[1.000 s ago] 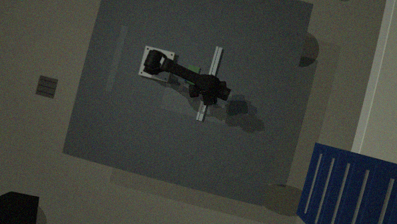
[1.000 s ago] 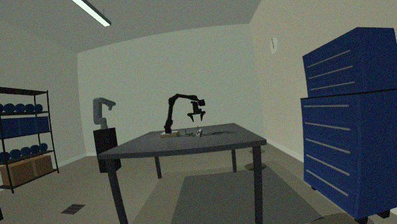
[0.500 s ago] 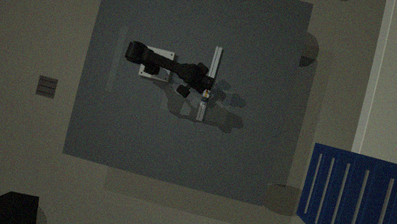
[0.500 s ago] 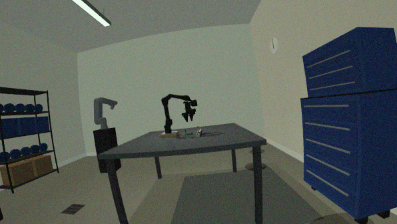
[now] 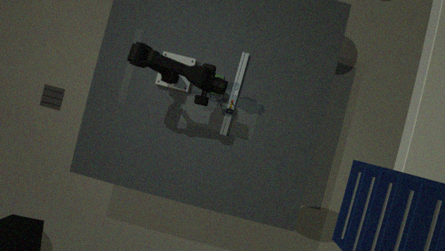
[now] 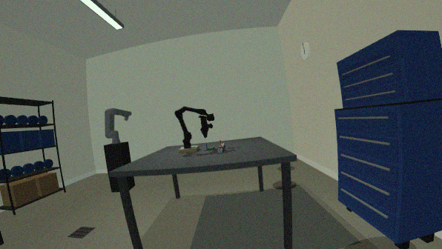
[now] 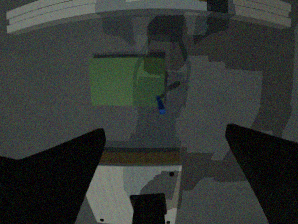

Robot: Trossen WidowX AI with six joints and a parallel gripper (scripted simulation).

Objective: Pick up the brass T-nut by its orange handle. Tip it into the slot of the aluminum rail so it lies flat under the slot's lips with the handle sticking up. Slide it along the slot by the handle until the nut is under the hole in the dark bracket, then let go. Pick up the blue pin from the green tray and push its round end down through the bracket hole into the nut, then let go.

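In the green tray (image 5: 219,76) (image 6: 210,149) (image 7: 112,82), a blue pin (image 6: 207,146) (image 7: 160,105) is seen at one edge; the black gripper (image 5: 205,85) (image 6: 205,136) (image 7: 165,132) is spread wide, nothing held

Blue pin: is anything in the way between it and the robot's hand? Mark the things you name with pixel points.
Nothing visible is. In the wrist view, the open hand (image 7: 165,132) hangs above the table, and the blue pin (image 7: 160,105) shows uncovered ahead of its fingers, at the edge of the green tray (image 7: 111,82).
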